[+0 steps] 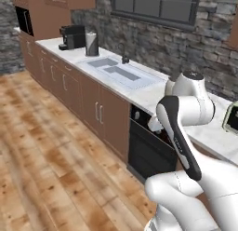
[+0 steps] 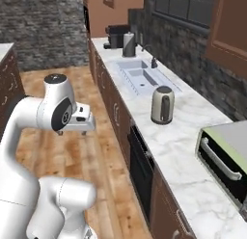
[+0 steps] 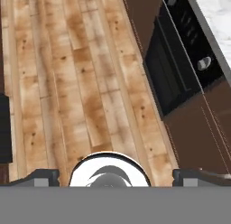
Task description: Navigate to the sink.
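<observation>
In the left base view, the sink [image 1: 116, 72] is set into the pale marble counter [image 1: 153, 97], near its back edge under the window [image 1: 155, 6]. It has two basins, and a small dark faucet [image 1: 124, 55] stands at the back rim. Toward the counter's far left end stand a paper towel holder [image 1: 91, 43] and a black coffee machine [image 1: 73, 37]. A black dishwasher [image 1: 149, 148] sits below the counter, between the sink cabinets and the white arm.

In the right base view, the sink [image 2: 142, 76] lies in the far half of the counter [image 2: 193, 156], well ahead of the robot. A steel kettle [image 2: 162, 104] stands just short of the sink's near rim. A toaster oven [image 2: 226, 158] sits at the counter's near end. The gripper [image 2: 77, 132] hangs over the wood floor [image 2: 96, 151], beside the cabinet fronts, pointing downward.

In the hand view, the fingertips [image 3: 43, 177] show at the bottom corners, set wide apart, with nothing between them. Plank floor [image 3: 76, 83] lies below, and the dark dishwasher front [image 3: 171, 78] runs along the right side.
</observation>
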Robot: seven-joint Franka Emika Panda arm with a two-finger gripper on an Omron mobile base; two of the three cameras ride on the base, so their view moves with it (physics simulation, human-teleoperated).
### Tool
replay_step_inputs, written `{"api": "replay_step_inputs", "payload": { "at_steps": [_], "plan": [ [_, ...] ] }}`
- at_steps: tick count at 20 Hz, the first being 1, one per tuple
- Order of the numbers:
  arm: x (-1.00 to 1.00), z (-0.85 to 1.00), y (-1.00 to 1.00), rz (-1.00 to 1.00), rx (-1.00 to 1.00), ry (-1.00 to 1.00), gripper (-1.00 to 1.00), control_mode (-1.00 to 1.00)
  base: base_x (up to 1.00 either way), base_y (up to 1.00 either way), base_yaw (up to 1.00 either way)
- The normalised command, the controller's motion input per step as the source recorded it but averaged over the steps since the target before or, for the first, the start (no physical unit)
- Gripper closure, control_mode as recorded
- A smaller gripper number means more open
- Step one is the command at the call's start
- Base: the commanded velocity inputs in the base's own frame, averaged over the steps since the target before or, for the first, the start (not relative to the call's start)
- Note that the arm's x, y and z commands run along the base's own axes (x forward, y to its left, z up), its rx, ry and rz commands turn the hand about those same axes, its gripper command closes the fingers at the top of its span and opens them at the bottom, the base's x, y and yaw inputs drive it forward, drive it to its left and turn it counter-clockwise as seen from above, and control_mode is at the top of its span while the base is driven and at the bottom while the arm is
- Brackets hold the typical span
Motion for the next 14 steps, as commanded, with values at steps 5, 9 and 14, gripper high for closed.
{"api": "replay_step_inputs", "payload": {
  "at_steps": [5, 9, 14],
  "plan": [
    [0.00, 0.00, 0.00, 0.00, 0.00, 0.00, -1.00, 1.00, 1.00, 0.33, -0.19],
    [0.00, 0.00, 0.00, 0.00, 0.00, 0.00, -1.00, 1.00, 0.94, 0.18, -0.35],
    [0.00, 0.00, 0.00, 0.00, 0.00, 0.00, -1.00, 1.00, 0.85, 0.14, -0.37]
  ]
}}
